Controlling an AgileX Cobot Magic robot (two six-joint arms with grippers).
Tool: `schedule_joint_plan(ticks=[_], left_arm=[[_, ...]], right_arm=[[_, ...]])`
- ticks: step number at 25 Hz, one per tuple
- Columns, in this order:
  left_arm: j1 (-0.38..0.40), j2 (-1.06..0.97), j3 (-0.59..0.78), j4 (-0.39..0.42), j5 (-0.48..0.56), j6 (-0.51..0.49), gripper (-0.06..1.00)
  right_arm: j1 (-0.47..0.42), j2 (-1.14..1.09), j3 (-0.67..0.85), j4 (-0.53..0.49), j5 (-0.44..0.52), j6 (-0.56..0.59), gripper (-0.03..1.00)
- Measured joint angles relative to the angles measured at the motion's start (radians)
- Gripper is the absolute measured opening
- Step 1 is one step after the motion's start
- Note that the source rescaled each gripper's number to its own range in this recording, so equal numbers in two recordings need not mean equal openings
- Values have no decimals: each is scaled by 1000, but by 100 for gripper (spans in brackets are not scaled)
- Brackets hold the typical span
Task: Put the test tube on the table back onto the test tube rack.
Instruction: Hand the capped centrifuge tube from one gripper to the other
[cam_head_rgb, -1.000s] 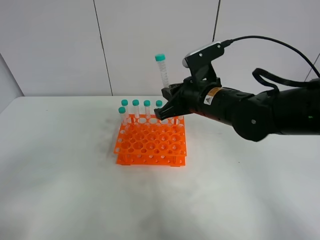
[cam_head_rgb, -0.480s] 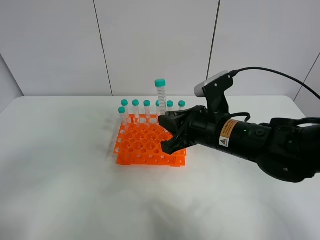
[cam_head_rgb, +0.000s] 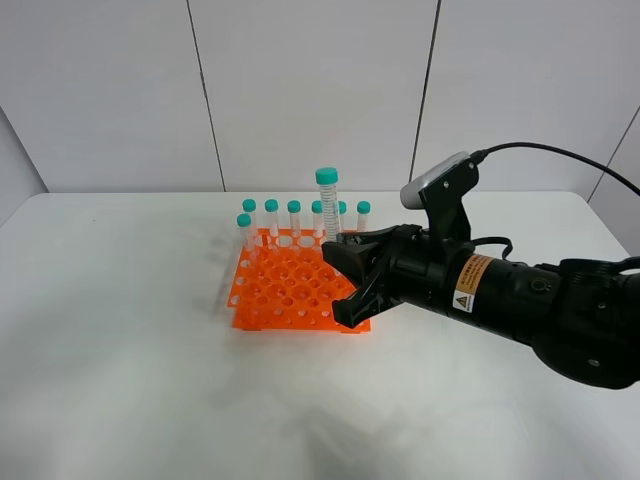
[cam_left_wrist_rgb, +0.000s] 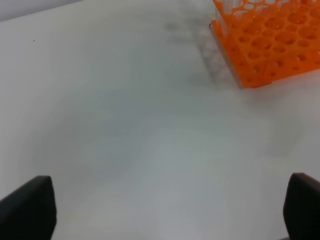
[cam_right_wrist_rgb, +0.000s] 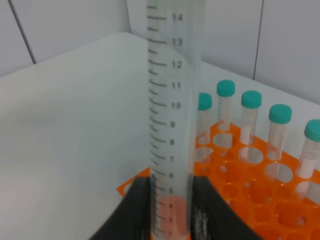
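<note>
The right gripper (cam_head_rgb: 337, 246) is clamping its jaws tight on one test tube (cam_head_rgb: 329, 205). It is holding the tube upright over the right part of the single orange rack (cam_head_rgb: 285, 290), with the green cap (cam_head_rgb: 327, 176) standing higher than all the others (the pointed tip is hiding between the black fingers (cam_right_wrist_rgb: 137, 210)). Seven more tubes are sitting in the rack: six are lining the far row, and a lone tube (cam_head_rgb: 245, 228) is standing just in front of that row's left end, making eight in all. The rack is resting on the white table (cam_head_rgb: 120, 350). The left gripper (cam_left_wrist_rgb: 170, 210) is hovering over the table short of the rack, its jaws standing wide apart.
</note>
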Motion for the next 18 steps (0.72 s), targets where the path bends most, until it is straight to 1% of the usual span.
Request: schedule_joint_plan(ticks=[3, 6, 9, 14, 18], left_arm=[[0, 0, 0, 0, 0, 0, 100], [0, 0, 0, 1, 0, 0, 100], [0, 0, 0, 2, 0, 0, 100], [0, 0, 0, 2, 0, 0, 100], [0, 0, 0, 3, 0, 0, 100]], right_arm=[[0, -2, 36, -1, -36, 0, 3], [0, -3, 84, -4, -96, 4, 3], [0, -3, 107, -6, -100, 8, 3], [0, -3, 111, -37, -116, 68, 3], [0, -3, 115, -41, -119, 74, 3]])
